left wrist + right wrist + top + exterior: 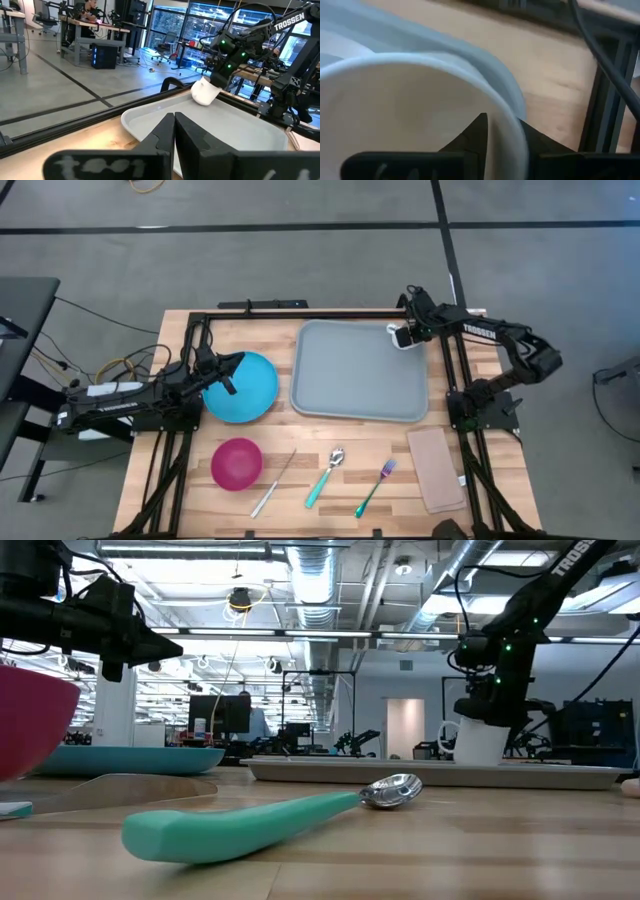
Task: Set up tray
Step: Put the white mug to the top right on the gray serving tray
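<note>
While the right tool pinches the white cup's rim at the tray corner, a tilted release could tip it.

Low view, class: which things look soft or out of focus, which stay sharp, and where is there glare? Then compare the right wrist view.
Low view: the teal spoon handle and pink bowl nearest the lens are soft; the white cup on the tray is sharper; ceiling lights glare. Right wrist view: the cup rim is blurred, pinched by the right gripper.
</note>
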Controlling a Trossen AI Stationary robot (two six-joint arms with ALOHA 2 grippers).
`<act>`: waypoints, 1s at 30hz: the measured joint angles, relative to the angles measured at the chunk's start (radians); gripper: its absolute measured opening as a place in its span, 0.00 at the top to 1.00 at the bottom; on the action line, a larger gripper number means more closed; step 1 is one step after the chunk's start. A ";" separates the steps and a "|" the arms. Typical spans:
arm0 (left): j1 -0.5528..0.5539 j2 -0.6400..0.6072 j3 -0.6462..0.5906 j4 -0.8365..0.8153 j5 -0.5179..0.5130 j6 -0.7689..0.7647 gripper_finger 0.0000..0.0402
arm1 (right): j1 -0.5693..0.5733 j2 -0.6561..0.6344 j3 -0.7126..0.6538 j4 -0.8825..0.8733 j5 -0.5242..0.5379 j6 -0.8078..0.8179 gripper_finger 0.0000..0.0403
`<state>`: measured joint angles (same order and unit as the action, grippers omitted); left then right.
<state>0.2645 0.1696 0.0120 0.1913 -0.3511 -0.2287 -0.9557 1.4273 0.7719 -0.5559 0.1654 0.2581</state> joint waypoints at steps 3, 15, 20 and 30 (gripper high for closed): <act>0.000 0.000 0.000 0.000 0.000 0.000 1.00 | 0.000 0.001 0.001 -0.015 0.001 -0.011 0.82; 0.000 0.000 0.000 0.000 0.000 0.000 1.00 | 0.006 0.000 0.021 -0.028 -0.002 -0.057 0.75; 0.000 0.000 0.000 0.000 0.000 0.000 1.00 | 0.009 0.000 0.090 -0.103 -0.003 -0.057 0.73; 0.000 0.000 0.000 0.000 0.001 0.000 1.00 | 0.130 -0.006 0.245 -0.241 0.021 -0.057 0.72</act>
<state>0.2644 0.1697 0.0123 0.1909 -0.3501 -0.2284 -0.8253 1.4213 1.0171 -0.7968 0.1859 0.2014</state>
